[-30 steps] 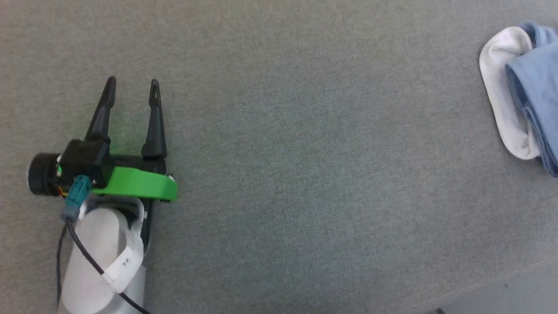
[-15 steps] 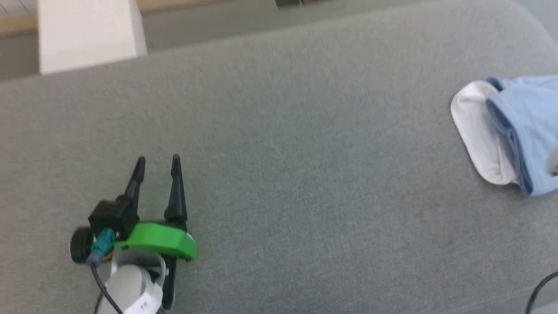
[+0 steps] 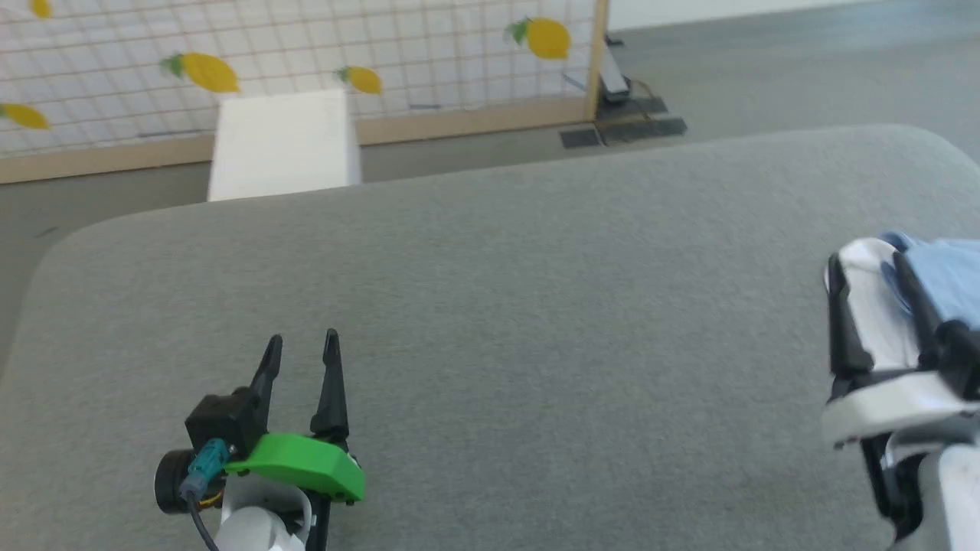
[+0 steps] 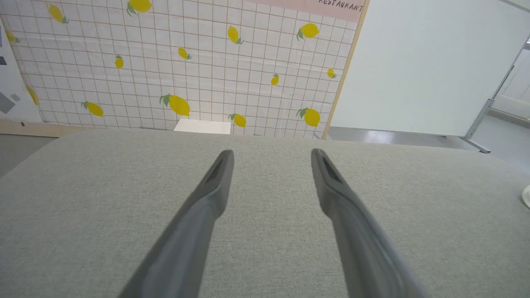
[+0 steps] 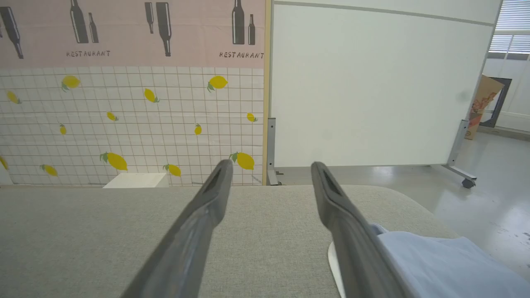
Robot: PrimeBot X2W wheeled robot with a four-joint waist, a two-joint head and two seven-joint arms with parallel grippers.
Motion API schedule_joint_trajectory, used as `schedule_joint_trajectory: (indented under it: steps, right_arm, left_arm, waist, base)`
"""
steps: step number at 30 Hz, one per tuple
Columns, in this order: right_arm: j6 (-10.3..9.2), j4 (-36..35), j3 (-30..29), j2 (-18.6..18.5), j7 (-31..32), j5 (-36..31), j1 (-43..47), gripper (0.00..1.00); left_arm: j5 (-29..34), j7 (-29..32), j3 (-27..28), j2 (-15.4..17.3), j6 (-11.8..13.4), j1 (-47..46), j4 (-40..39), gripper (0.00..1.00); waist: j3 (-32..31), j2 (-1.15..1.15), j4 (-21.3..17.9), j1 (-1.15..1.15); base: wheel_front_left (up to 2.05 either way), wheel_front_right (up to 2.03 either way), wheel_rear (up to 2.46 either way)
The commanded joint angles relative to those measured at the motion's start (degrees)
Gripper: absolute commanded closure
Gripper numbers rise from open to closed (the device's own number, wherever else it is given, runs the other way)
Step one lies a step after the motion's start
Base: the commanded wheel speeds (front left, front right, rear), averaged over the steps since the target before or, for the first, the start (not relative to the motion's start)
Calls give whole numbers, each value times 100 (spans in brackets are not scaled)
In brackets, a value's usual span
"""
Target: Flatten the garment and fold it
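The garment (image 3: 945,279) is a light blue T-shirt with a white sleeve (image 3: 873,329). It lies bunched at the right edge of the grey padded surface (image 3: 536,268) and is cut off by the frame. My right gripper (image 3: 865,264) hovers over the sleeve side, open, with nothing between its fingers. In the right wrist view the gripper (image 5: 271,165) points across the surface, and the blue garment (image 5: 439,260) lies beside and below its right finger. My left gripper (image 3: 302,340) is open and empty at the lower left, far from the garment. The left gripper (image 4: 272,154) also points over bare fabric in its own wrist view.
A white box (image 3: 283,141) stands on the floor beyond the far edge of the surface. Behind it is a lemon-patterned grid screen (image 3: 383,53). A white rolling panel (image 5: 372,91) stands to the right. The surface's rounded right corner (image 3: 926,145) is near the garment.
The head camera has tilted up, so the far edge, the box and the screen now show. My right gripper has come into view at the garment. The left gripper stays open.
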Motion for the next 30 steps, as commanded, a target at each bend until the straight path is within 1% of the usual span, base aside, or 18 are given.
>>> schedule_joint_trajectory:
  steps: [1,6,15,22,29,30]
  right_arm:
    - [-10,-176,43,90,46,55,213,0]
    - [-10,-540,126,269,117,91,662,0]
    - [-10,-797,138,540,236,-82,1220,0]
    - [-10,-795,132,598,293,-122,1419,0]
    - [-10,-743,180,605,273,-25,1412,0]
    - [0,-755,175,592,296,-55,1358,100]
  left_arm:
    - [-19,-25,-16,-14,37,101,42,0]
    - [-33,-26,-115,-15,77,196,119,0]
    - [-77,-26,-352,-16,131,341,173,0]
    - [-97,-26,-406,-17,173,392,177,0]
    - [-136,-26,-370,-17,183,437,199,0]
    - [-69,-1,-378,-1,143,355,191,100]
  waist:
    - [-321,0,357,1]
    - [-398,0,510,1]
    - [-447,0,730,1]
    - [-433,0,794,1]
    - [-444,0,750,1]
    - [-444,0,750,1]
  base:
    - [0,0,0]
    - [0,0,0]
    - [0,0,0]
    - [0,0,0]
    - [0,0,0]
    - [0,0,0]
